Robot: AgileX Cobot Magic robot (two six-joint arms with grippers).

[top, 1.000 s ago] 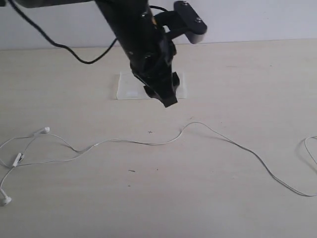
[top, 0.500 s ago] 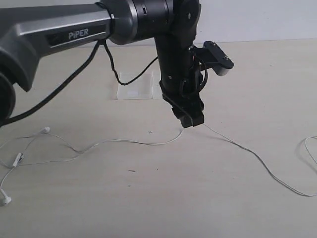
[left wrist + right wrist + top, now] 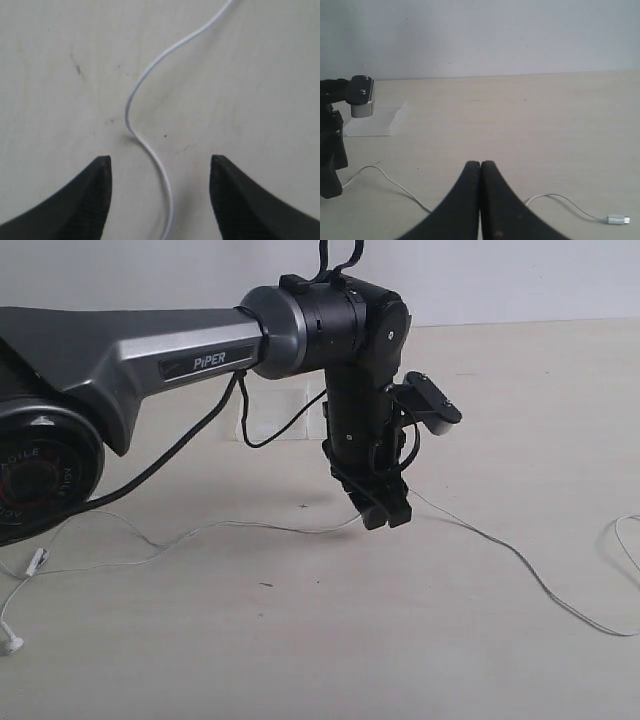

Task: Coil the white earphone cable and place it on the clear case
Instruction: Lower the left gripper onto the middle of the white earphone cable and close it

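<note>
The white earphone cable (image 3: 250,526) runs across the table from the earbuds at far left (image 3: 12,644) to the right edge. My left gripper (image 3: 385,516) hangs low over the cable's middle bend, open, with the thin wire (image 3: 150,150) lying between its two dark fingers (image 3: 90,200) untouched. The clear case (image 3: 280,420) lies behind the left arm, partly hidden; it also shows as a pale flat shape (image 3: 370,127) in the right wrist view. My right gripper (image 3: 480,167) is shut on nothing, out of the exterior view. The cable's plug (image 3: 616,219) lies near it.
The left arm's thick grey and black body (image 3: 150,350) and its loose black cable (image 3: 250,435) span the left half of the exterior view. A white wall (image 3: 520,280) backs the light wooden table (image 3: 450,660).
The left arm has swung right and down from over the clear case, and its gripper now sits lower, over the cable's bend. The cable has not moved.
</note>
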